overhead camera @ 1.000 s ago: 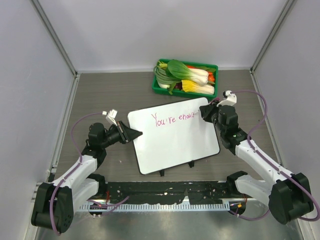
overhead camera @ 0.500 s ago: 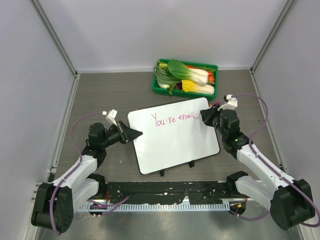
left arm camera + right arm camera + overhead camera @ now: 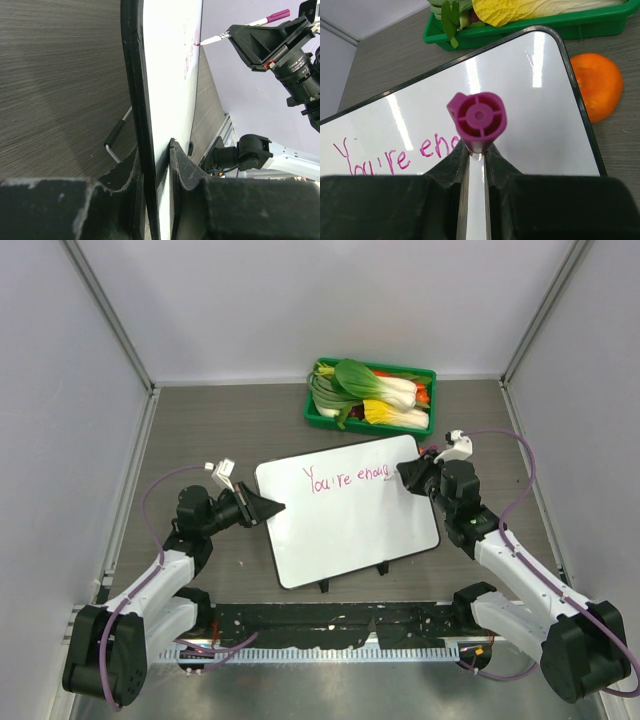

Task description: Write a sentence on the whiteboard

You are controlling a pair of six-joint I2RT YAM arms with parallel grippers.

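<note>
1. The whiteboard (image 3: 350, 530) stood propped up at a tilt in front of both arms. It was white and rectangular, with rounded corners, a thin black rim and small black clips on its near edge, and it sat slightly askew.
2. The sentence (image 3: 346, 477) ran along the board's far edge in thin magenta cursive, reading about "You're enoug".
3. The left gripper (image 3: 276, 507) was clamped on the board's left rim.
4. The right gripper (image 3: 408, 473) stood over the board's far right corner, clenched on a marker (image 3: 477, 117).
5. Only the top view took in the whole board, with a green tray (image 3: 428, 373) of vegetables beyond its far edge.
6. Only the right wrist view showed plainly an orange (image 3: 597, 85) just off the board's right rim. There the marker's magenta butt end hid the last letters.
7. Only the left wrist view showed the marker's tip touching the board's surface at the end of the writing, and a finger on each face of the left rim.
</note>
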